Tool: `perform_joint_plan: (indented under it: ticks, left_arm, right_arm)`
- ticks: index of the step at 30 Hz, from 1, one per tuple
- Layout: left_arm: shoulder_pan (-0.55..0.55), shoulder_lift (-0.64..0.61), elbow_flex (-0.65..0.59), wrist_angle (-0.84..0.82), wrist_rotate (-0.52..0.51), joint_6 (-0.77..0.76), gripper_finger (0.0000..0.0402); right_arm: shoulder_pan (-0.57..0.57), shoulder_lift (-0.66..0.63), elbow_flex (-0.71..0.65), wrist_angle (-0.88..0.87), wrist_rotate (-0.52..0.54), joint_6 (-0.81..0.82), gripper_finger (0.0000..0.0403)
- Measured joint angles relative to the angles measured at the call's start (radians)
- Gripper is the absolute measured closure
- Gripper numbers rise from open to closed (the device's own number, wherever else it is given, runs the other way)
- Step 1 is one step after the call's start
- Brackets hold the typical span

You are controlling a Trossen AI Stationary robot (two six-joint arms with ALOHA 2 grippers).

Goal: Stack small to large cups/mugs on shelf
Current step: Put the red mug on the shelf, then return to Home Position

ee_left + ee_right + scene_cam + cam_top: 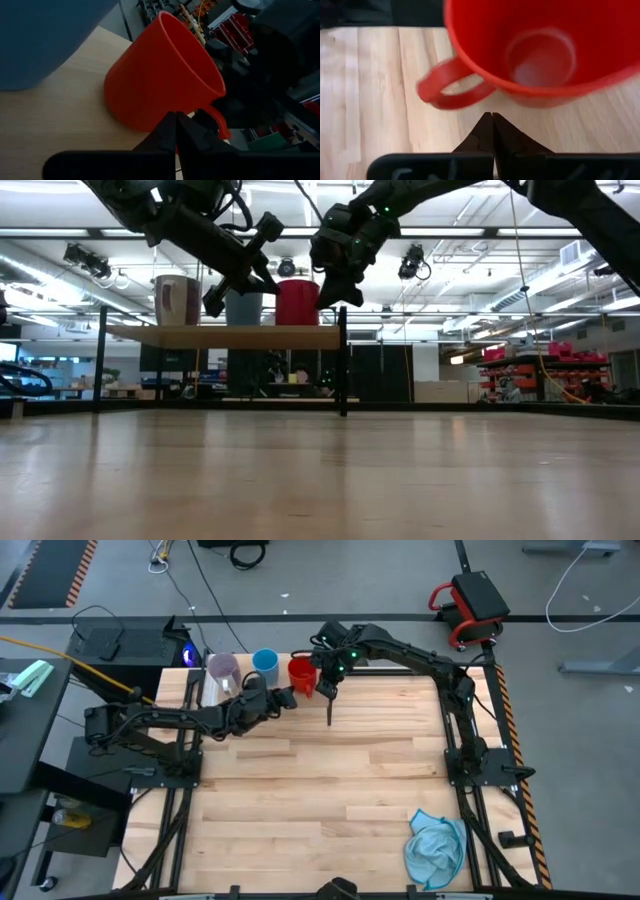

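**Three cups in a row on the shelf**

On shelf [225, 336]: purple cup [221, 668], blue cup [265, 662], red cup [301, 670]. Beside red cup: left gripper [175, 131] and right gripper [492, 131], fingers pressed together, empty. Blue cup cut off in left wrist view.

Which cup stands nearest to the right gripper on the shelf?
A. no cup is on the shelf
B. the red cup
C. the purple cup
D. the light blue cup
B: in the high view the red cup stands at the end of the row on the shelf, right beside the right gripper; the light blue cup and the purple cup stand farther away.
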Motion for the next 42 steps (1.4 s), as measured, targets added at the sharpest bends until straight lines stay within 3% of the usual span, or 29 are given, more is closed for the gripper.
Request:
perform_joint_plan:
  ticks: [12,26,32,42]
  left_arm:
    - [0.026,0.000,0.000,-0.001,-0.012,-0.008,0.0385]
    - [0.021,0.000,0.000,-0.001,0.000,-0.013,0.0383]
    - [-0.008,-0.002,0.000,0.000,0.000,-0.001,0.0396]
    - [-0.119,-0.083,0.001,-0.020,-0.064,0.059,0.0379]
  right_arm:
    - [0.068,-0.003,0.000,0.056,0.001,0.011,0.0402]
    - [0.051,-0.003,0.000,0.060,0.027,0.038,0.0402]
    - [0.038,-0.003,0.000,0.009,0.031,0.035,0.0402]
    - [0.037,-0.076,0.000,-0.105,0.056,-0.028,0.0401]
